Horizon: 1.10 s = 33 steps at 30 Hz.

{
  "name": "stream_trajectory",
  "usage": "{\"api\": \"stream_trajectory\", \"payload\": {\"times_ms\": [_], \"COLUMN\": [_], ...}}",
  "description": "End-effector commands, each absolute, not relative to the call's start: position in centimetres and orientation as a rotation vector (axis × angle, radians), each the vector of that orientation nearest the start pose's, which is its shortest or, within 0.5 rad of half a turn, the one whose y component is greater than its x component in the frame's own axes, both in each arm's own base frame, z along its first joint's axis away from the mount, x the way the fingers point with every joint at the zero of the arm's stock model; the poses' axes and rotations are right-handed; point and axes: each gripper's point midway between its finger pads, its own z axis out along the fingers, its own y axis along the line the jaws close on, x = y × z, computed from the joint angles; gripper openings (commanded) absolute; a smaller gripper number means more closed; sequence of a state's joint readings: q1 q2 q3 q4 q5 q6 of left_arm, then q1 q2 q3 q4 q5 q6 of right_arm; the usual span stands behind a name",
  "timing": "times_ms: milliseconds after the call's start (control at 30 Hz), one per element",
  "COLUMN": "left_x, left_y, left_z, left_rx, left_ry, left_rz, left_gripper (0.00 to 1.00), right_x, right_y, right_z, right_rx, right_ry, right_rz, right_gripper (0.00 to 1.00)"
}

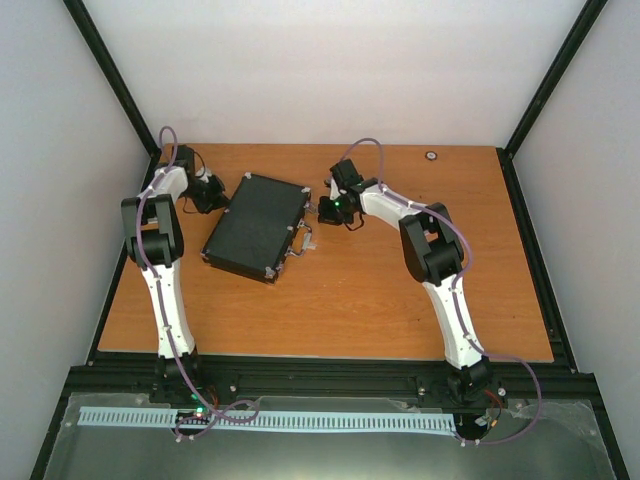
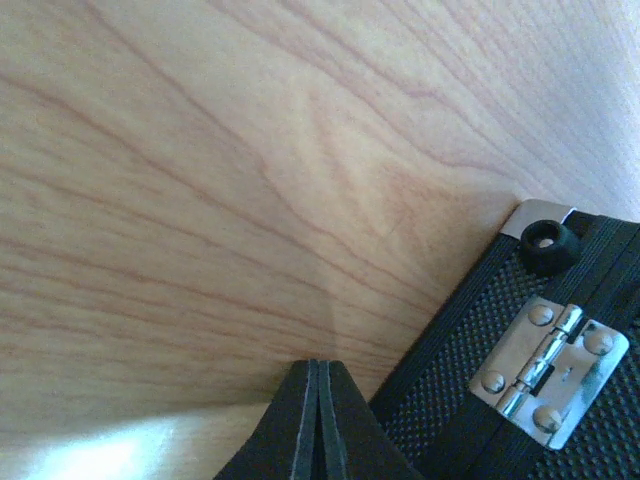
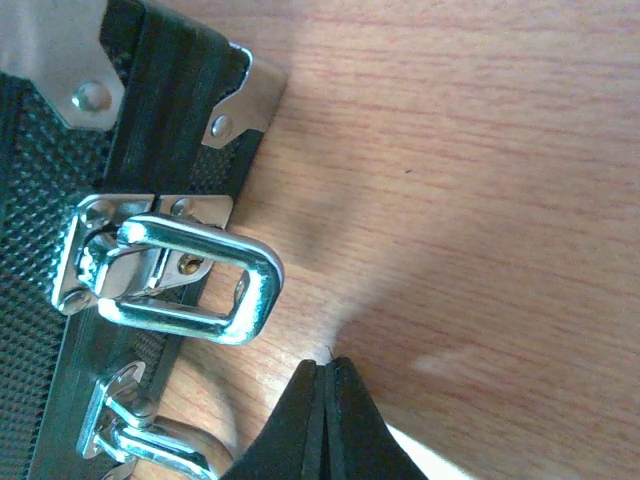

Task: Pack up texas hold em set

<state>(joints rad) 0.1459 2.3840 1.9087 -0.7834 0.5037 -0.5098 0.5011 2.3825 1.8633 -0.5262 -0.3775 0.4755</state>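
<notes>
We are flanking one pebbled black case (image 1: 256,226) on the wood table (image 1: 400,300), left hand (image 2: 318,385) and right hand (image 3: 323,380) both shut.

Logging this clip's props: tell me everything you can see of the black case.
The case is flat, black and pebble-textured, with silver corner caps. It lies closed and skewed on the wooden table. One long side carries a metal hinge and a rubber foot; the opposite side carries a handle and a loop latch. Both shut, the left gripper and right gripper sit beside those sides; contact is unclear.
</notes>
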Motion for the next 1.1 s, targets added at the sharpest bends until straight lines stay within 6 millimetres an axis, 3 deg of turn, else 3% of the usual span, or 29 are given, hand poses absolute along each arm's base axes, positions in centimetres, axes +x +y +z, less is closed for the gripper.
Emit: {"api": "stream_trajectory", "payload": {"times_ms": [0,167,433,733,1067], "left_x": [53.5,53.6,53.3,53.3,53.2], "left_y": [-0.1,-0.1,-0.3,-0.4,-0.4], "left_z": [1.3,1.3,0.7,0.4,0.3], "left_rx": [-0.82,-0.814,-0.819,-0.822,-0.822], "left_ry": [2.729,2.732,2.743,2.748,2.751], "left_rz": [-0.779,-0.785,-0.802,-0.806,-0.804], "left_gripper": [0.01,0.01,0.01,0.01,0.01], "right_x": [47.0,47.0,49.1,50.2,50.3], "right_y": [31.8,32.3,33.9,34.6,34.1], "right_z": [2.2,5.5,6.3,4.5,3.1], "right_rx": [-0.158,-0.184,-0.179,-0.16,-0.14], "right_ry": [2.759,2.663,2.59,2.625,2.665], "right_rz": [0.766,0.848,0.934,0.946,0.89], "right_gripper": [0.03,0.04,0.03,0.04,0.03]}}
